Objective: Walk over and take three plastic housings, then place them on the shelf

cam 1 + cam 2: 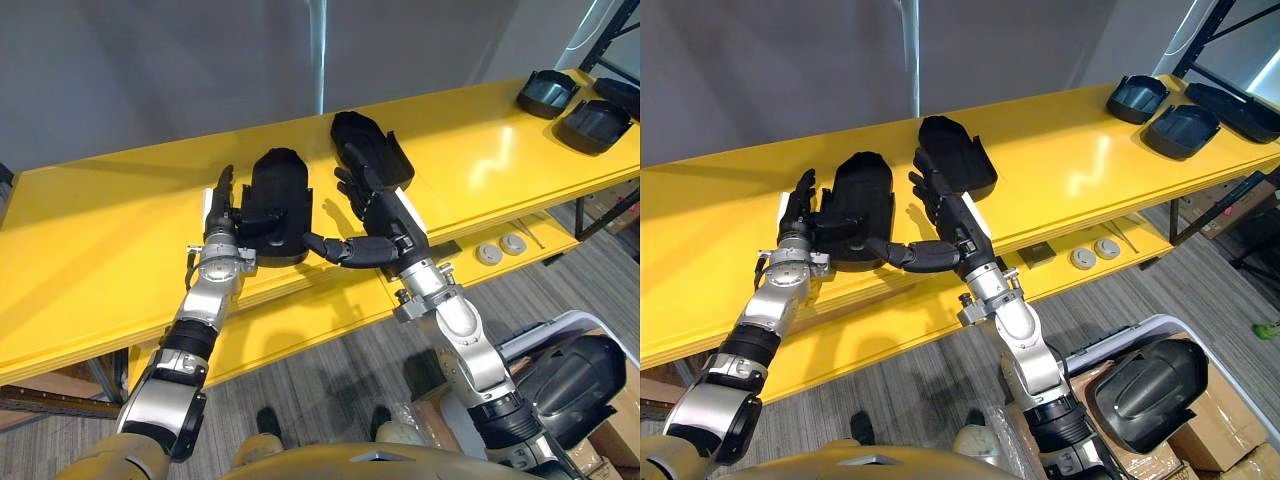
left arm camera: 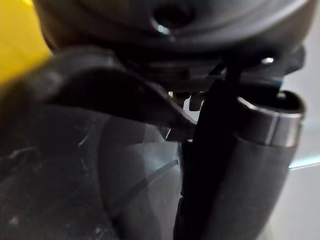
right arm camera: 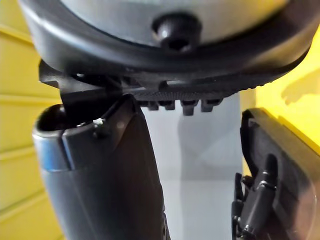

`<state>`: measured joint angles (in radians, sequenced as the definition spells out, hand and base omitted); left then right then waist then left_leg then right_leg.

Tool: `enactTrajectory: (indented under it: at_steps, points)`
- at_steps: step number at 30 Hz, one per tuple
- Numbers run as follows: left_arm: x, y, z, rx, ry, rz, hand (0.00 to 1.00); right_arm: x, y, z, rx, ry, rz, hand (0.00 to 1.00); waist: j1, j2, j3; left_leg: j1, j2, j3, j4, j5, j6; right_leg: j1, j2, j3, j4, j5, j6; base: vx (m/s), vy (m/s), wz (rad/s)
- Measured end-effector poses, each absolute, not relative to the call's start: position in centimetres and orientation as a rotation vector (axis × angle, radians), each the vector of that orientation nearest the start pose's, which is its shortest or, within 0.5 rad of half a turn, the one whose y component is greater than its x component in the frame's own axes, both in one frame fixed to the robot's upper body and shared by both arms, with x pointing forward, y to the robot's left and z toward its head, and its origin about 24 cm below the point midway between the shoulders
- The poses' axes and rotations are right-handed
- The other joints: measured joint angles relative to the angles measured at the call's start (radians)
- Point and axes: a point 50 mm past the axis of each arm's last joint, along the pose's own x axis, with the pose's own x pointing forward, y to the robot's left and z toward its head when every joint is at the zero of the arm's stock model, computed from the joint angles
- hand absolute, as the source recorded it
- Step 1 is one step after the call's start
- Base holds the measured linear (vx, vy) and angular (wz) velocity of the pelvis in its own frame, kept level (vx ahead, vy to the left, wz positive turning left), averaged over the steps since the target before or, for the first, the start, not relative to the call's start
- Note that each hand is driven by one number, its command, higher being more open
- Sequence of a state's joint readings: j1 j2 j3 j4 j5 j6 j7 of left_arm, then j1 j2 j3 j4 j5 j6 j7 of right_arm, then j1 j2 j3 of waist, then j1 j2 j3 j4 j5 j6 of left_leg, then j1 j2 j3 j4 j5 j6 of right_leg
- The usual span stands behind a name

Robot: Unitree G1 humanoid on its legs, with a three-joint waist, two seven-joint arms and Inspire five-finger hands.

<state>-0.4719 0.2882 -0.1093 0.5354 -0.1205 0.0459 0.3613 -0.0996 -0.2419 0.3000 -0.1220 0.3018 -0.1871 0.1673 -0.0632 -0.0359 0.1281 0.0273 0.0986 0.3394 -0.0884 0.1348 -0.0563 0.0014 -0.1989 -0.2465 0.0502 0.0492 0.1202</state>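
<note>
Carpet point(image 1: 330, 370), grey, lay nearest, with open room between the robot and the shelf's front edge. On its right stood a white-rimmed bin point(image 1: 1155, 320) holding one black plastic housing point(image 1: 1150, 390). Beyond, the lower yellow board point(image 1: 890, 338) carried two round grey discs point(image 1: 489, 254). On the upper yellow shelf board point(image 1: 100, 220) the left hand point(image 1: 222, 215) lay with fingers straight along the left edge of a long black plastic housing point(image 1: 285, 190), thumb across its top. The right hand point(image 1: 372, 215) was spread apart, with its thumb reaching toward that housing's near end. A second long black housing point(image 1: 375, 140) lay just past the right fingers. Bare yellow stretched to the left, and also rightward to three more black housings point(image 1: 547, 93) at the far right end. That made six housings counted. Behind ran a grey wall point(image 1: 150, 70).
</note>
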Motion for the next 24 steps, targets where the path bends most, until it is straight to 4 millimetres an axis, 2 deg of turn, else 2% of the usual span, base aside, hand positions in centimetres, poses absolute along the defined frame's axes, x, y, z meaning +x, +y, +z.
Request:
enactTrajectory:
  at_steps: [5,8,11,13,14,16,18,21,24]
  points:
    - [33.6,19.8,5.9,0.169,0.063,0.4,1.0,25.0,-9.6,9.9,0.08,-0.318,0.537,1.0,0.0,0.001,0.011,0.011,0.0,0.001,0.002,0.0,-0.001,0.009,0.005,0.0,-0.001,0.004,0.005,0.0,0.0,0.0]
    - [33.1,19.9,6.5,0.029,0.023,0.498,1.0,24.9,-9.3,9.8,0.079,-0.316,0.513,1.0,-0.002,0.003,0.02,0.018,-0.001,0.002,0.002,0.0,-0.001,0.015,0.005,0.0,-0.001,0.002,0.004,0.0,0.0,0.0]
    - [32.0,19.8,9.3,-0.062,-0.118,0.561,1.0,25.1,-9.3,9.9,0.114,-0.316,0.455,1.0,0.0,0.004,0.02,0.019,-0.001,0.001,0.003,0.0,-0.002,0.018,0.005,-0.003,0.0,0.002,0.004,0.0,0.0,0.01]
    - [31.2,19.6,12.8,-0.089,-0.283,0.565,1.0,25.3,-9.6,10.0,0.107,-0.32,0.404,1.0,0.006,0.004,0.02,0.033,-0.003,-0.008,0.003,0.001,-0.002,0.039,0.003,-0.018,0.001,0.002,0.003,0.02,0.0,0.11]
    - [31.0,19.5,13.8,-0.097,-0.324,0.561,1.0,25.3,-9.7,10.0,0.082,-0.325,0.39,1.0,0.006,0.004,0.02,0.039,-0.004,-0.012,0.003,0.001,-0.002,0.048,0.002,-0.022,0.0,0.001,0.002,0.02,0.005,0.14]
    - [29.7,19.5,17.1,-0.12,-0.493,0.536,1.0,25.7,-10.0,10.5,0.006,-0.353,0.347,1.0,0.01,0.007,0.019,0.056,-0.005,-0.021,0.003,-0.003,-0.005,0.071,0.0,-0.031,-0.001,-0.004,-0.001,0.0,0.011,0.09]
    - [28.4,19.5,18.8,-0.143,-0.6,0.492,1.0,26.1,-10.1,11.0,-0.001,-0.362,0.328,1.0,0.01,0.015,0.018,0.055,-0.005,-0.03,0.0,-0.003,-0.005,0.077,-0.001,-0.042,-0.002,-0.011,-0.009,-0.02,0.009,0.14]
    - [26.4,19.3,19.1,-0.17,-0.651,0.378,1.0,26.7,-10.9,11.2,-0.006,-0.348,0.283,1.0,0.019,0.029,0.011,0.056,-0.006,-0.049,-0.001,-0.004,-0.007,0.089,-0.001,-0.065,-0.01,-0.014,-0.007,-0.02,0.005,0.18]
    - [25.3,19.5,17.3,-0.204,-0.583,0.285,1.0,27.2,-12.2,10.7,0.003,-0.286,0.236,1.0,0.037,0.045,0.001,0.055,-0.006,-0.067,-0.001,-0.002,-0.011,0.104,-0.001,-0.087,-0.022,-0.016,-0.003,-0.02,0.002,0.2]
